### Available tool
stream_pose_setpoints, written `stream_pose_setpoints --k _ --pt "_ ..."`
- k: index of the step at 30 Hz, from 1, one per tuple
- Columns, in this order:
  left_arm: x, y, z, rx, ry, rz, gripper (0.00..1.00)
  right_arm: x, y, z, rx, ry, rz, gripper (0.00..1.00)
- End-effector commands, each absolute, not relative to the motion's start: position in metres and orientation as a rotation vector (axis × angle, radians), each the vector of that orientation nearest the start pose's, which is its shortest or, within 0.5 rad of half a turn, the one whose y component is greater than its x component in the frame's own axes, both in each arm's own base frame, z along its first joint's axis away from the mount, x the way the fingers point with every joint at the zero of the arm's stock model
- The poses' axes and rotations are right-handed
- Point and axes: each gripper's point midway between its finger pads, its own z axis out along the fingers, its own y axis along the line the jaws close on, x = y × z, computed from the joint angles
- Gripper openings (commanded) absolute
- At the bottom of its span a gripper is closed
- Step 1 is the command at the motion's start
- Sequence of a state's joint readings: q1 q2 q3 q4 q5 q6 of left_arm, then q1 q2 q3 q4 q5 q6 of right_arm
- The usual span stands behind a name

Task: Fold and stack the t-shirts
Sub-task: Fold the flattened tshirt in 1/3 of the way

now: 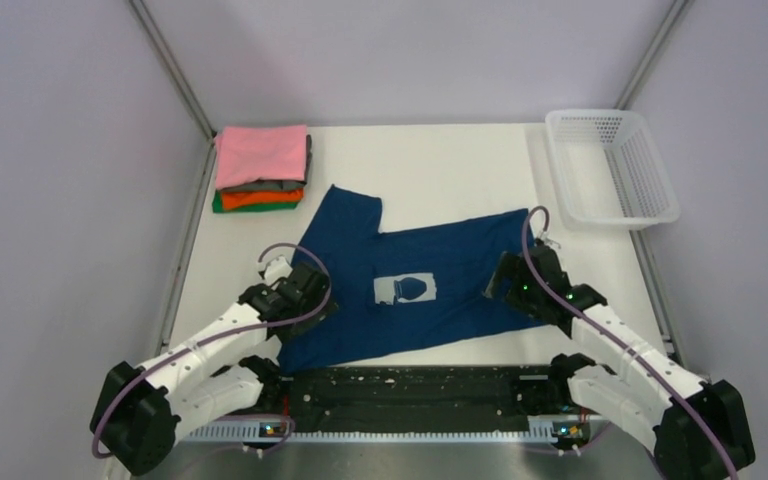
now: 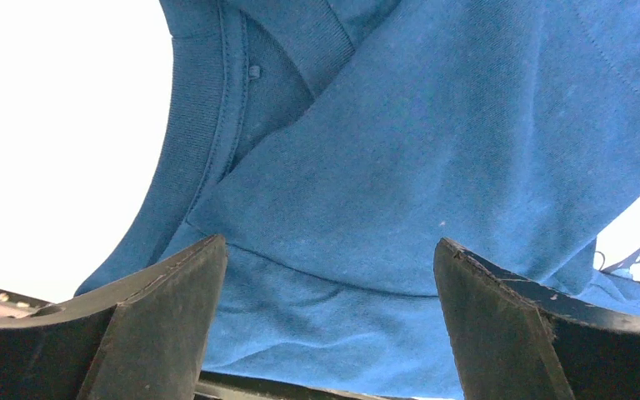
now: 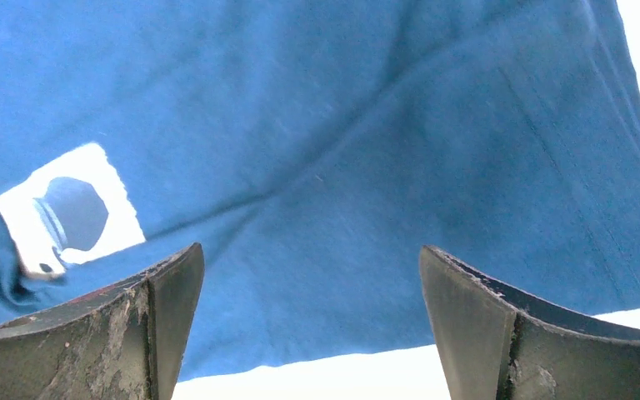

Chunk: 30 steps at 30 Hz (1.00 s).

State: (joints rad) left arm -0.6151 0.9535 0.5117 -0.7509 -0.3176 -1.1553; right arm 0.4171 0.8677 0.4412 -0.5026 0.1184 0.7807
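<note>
Shirt point(image 1: 450, 262) of navy blue cloth lies spread on the white table point(image 1: 440, 160), near the front edge and between the two arms. It sits askew, its length running from near left to far right. The cloth is mostly flat, with shallow creases. One short sleeve point(image 1: 348, 215) points toward the far left. A small white print point(image 1: 407, 290) with a blue shape inside it faces up at the middle of the cloth. In the left wrist view the ribbed collar point(image 2: 204, 117) curves along the cloth's left edge, and a fold of fabric lies across the neck opening. In the right wrist view the near edge of the cloth runs straight against the white table, with the print off to the left.

The left gripper point(image 1: 312, 292) is over the shirt's left edge by the collar. Its fingers point(image 2: 158, 321) are spread wide and hold nothing, with blue cloth showing between them. The right gripper point(image 1: 507, 282) is over the shirt's right side, its fingers likewise spread wide and holding nothing. Whether either touches the cloth cannot be told.

At the far left corner of the table is a stack of four folded shirts: a pink shirt point(image 1: 260, 155) on top, then a grey shirt point(image 1: 272, 185), an orange shirt point(image 1: 260, 197) and a green shirt point(image 1: 220, 206) at the bottom. The sleeve is near this stack but not touching it. A white mesh basket point(image 1: 650, 195) stands at the far right, close to the shirt's far corner but apart from it. A black strip point(image 1: 410, 390) runs along the near edge between the arm bases.
</note>
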Motion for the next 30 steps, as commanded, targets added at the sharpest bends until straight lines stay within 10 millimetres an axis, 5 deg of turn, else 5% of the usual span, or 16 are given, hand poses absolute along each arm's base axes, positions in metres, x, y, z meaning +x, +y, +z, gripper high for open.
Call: stream_pose_setpoints --k 1,6,11,16,25,27,30 --pt "0.192 -0.094 0.070 -0.761 2.437 -0.110 0.99 0.250 0.125 0.093 0.408 2.306 0.484 0.99" --pt "0.225 -0.106 0.102 -0.663 2.336 -0.163 0.99 0.254 0.123 0.060 0.408 2.375 0.413 0.99" --pt "0.263 -0.113 0.131 -0.605 2.252 -0.123 0.99 0.220 0.108 0.022 0.368 2.537 0.299 0.99" --pt "0.304 -0.117 0.149 -0.575 2.219 -0.109 0.99 0.179 0.099 0.009 0.505 2.624 0.313 0.99" --pt "0.392 -0.115 0.158 -0.514 2.237 -0.101 0.99 0.141 0.098 0.018 0.647 2.632 0.414 0.99" --pt "0.411 -0.121 0.155 -0.457 2.247 -0.092 0.99 0.150 0.098 0.027 0.618 2.581 0.427 0.99" --pt "0.442 -0.134 0.145 -0.359 2.293 -0.092 0.99 0.182 0.094 0.071 0.529 2.425 0.406 0.99"
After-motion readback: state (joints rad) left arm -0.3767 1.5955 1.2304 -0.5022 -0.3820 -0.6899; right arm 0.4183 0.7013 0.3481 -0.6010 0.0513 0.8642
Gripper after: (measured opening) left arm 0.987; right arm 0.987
